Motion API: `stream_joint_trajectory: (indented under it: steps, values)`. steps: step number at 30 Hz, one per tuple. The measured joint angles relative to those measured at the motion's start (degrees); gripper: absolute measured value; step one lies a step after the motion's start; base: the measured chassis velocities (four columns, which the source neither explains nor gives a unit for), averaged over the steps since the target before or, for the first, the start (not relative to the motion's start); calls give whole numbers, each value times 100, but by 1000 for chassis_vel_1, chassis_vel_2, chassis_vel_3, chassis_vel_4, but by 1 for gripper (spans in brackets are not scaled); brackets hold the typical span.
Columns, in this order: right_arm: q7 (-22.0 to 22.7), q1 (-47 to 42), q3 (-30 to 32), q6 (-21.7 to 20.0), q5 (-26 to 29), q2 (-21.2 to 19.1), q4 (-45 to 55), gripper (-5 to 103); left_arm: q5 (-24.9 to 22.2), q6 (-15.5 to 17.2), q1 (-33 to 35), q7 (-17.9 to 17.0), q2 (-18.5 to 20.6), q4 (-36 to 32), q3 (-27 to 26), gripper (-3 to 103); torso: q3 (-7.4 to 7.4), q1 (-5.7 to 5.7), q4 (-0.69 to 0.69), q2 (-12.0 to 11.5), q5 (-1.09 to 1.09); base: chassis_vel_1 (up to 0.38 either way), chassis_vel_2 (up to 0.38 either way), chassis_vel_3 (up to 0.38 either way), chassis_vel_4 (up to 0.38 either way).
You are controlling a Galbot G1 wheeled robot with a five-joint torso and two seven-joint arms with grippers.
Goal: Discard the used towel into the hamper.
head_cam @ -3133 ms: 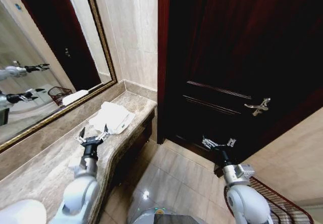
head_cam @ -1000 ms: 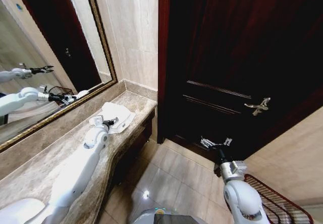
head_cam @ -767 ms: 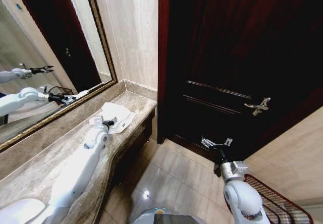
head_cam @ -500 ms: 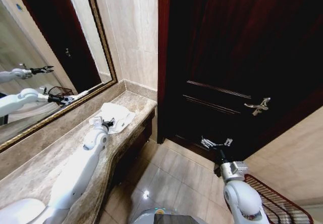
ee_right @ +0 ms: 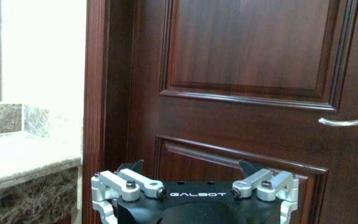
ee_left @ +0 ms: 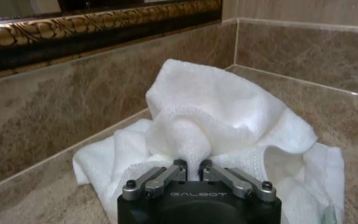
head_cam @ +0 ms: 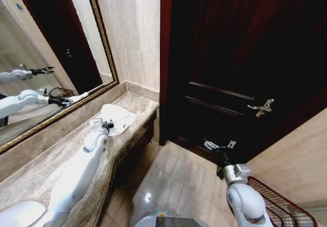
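Reaching out along the marble table (head_cam: 61, 155) toward its far end, the left pincer (head_cam: 106, 124) gripping the white towel (head_cam: 118, 117) where it lies near the corner by the wall. From the left wrist view, left pincer (ee_left: 190, 169) drawn together on a pinched-up fold of the towel (ee_left: 223, 112), the cloth bunching upward between the fingers (ee_left: 166, 173) while the rest lies spread on the table (ee_left: 36, 196), close under the gilded mirror frame (ee_left: 92, 18). Hanging low over the tiled floor (head_cam: 173, 181) in front of the dark wooden door (head_cam: 240, 58), the right pincer (head_cam: 219, 145) spread apart and holding nothing. From the right wrist view, right pincer (ee_right: 195, 179) facing the door (ee_right: 247, 70), its lever handle (ee_right: 353, 122) off to one side. Standing on the floor at the robot's right, beside the right arm, the hamper (head_cam: 286, 206), visible from the head view as a curve of reddish-brown bars, well apart from the towel.
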Motion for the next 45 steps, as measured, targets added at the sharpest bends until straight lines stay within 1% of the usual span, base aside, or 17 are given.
stream_joint_trajectory:
  steps: [2, 3, 5, 8, 9, 12, 14, 17, 20, 24, 30, 33, 35, 39, 41, 42, 45]
  values:
    - [6, -4, -1, 1, 1, 2, 23, 100, 133, -214, 16, 0, -1, -12, -5, 7, 0, 0, 0, 0, 0, 0, 0, 0, 0]
    - [6, -4, -1, 1, 1, 2, 23, 100, 133, -214, 16, 0, -1, -12, -5, 7, 0, 0, 0, 0, 0, 0, 0, 0, 0]
    - [27, -3, -15, 7, 1, 15, 40, 100, 282, -477, 56, 17, -3, -83, -29, 7, 0, 0, 0, 0, -1, 0, 0, 0, 0]
    - [66, 8, -32, 9, -2, 35, 58, 100, 470, -985, 166, 200, 0, -239, -103, 7, 0, 0, -1, 0, 0, 0, 0, 0, 0]
    - [66, 8, -32, 9, -2, 35, 58, 100, 470, -985, 166, 200, 0, -239, -103, 7, 0, 0, -1, 0, 0, 0, 0, 0, 0]
    - [99, 19, -35, 0, -16, 40, 88, 100, 841, -1632, 380, 462, 22, -494, -223, 7, 0, 0, -1, 0, 0, 0, 0, 0, 0]
    - [116, 20, -36, -2, -20, 42, 107, 100, 940, -1850, 518, 492, 25, -763, -300, 7, 0, 0, 0, 0, 0, 0, 0, 0, 0]
    - [127, 19, -38, -2, -21, 50, 130, 100, 955, -1927, 599, 492, 24, -941, -353, 7, 0, 0, 0, 0, 0, 0, 0, 0, 0]
    - [141, 5, -45, 2, -24, 71, 176, 100, 986, -2042, 777, 478, 23, -1354, -460, 7, 0, 0, 0, 0, 1, 0, 0, 0, 0]
    - [193, 7, -47, 7, -22, 106, 212, 100, 1004, -2072, 934, 447, 38, -1693, -525, 7, 0, 0, -1, 0, 1, 0, 0, 0, 0]
    - [249, 81, -47, -45, 27, 113, 280, 100, 1005, -2046, 1268, 440, 55, -2340, -584, 7, 0, 0, 0, 0, 0, 0, 0, 0, 0]
    - [256, 137, -45, -103, 72, 83, 306, 100, 1002, -1948, 1598, 439, 38, -2952, -637, 7, 0, 0, 0, 0, 1, 0, 0, 0, 0]
    - [256, 140, -45, -104, 73, 82, 306, 100, 1002, -1947, 1607, 439, 38, -2971, -639, 7, 0, 0, 0, 0, 1, 0, 0, 0, 0]
    - [256, 162, -57, -109, 96, 61, 306, 100, 1032, -1946, 1876, 491, 36, -3426, -678, 7, 0, 0, 0, 0, 1, 0, 0, 0, 0]
    - [250, 165, -70, -110, 108, 37, 305, 100, 1055, -2156, 2074, 696, 78, -3660, -661, 7, 0, -1, 0, 0, 1, 0, 0, 0, 0]
    - [250, 165, -70, -110, 108, 37, 305, 100, 1055, -2156, 2074, 696, 78, -3660, -661, 7, 0, -1, 0, 0, 1, 0, 0, 0, 0]
    - [253, 167, -70, -109, 119, 8, 343, 100, 1002, -2437, 2214, 1089, 181, -3795, -490, 7, -1, -1, 0, 0, 1, 0, 0, 0, 0]
